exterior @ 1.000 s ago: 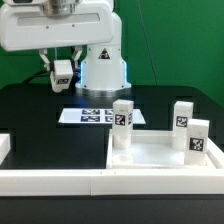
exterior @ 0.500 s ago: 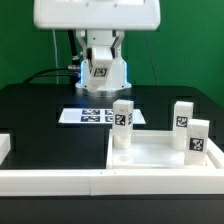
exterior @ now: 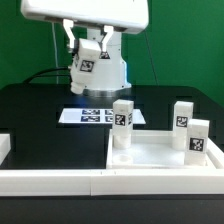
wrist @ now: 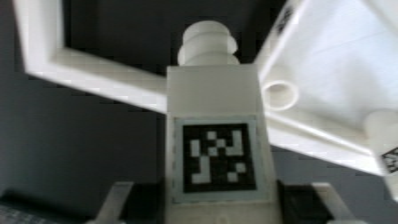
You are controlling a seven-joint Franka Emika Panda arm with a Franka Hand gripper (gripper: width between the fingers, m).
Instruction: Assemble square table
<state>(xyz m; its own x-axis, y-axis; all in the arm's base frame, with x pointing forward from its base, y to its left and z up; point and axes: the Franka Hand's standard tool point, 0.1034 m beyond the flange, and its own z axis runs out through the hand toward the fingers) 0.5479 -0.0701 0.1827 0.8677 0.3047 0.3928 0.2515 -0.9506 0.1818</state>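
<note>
My gripper [exterior: 88, 62] hangs high above the back of the table, shut on a white tagged leg [exterior: 89, 66]. In the wrist view the leg [wrist: 217, 120] stands between my fingers [wrist: 121, 200], tag facing the camera and its round peg pointing away. The square tabletop [exterior: 160, 155], a white tray with a raised rim, lies at the exterior view's front right. Three more legs stand upright on it: one at its far-left corner [exterior: 122, 126], two at the right [exterior: 182, 115] [exterior: 198, 138]. The wrist view shows part of the tabletop [wrist: 338, 50] below.
The marker board [exterior: 98, 114] lies flat on the black table behind the tabletop. Long white border rails [exterior: 50, 178] run along the front edge. The robot base [exterior: 105, 72] stands at the back centre.
My gripper with the leg has swung from the exterior view's left toward the middle, and the hand has tilted. The tabletop and its three legs have not moved.
</note>
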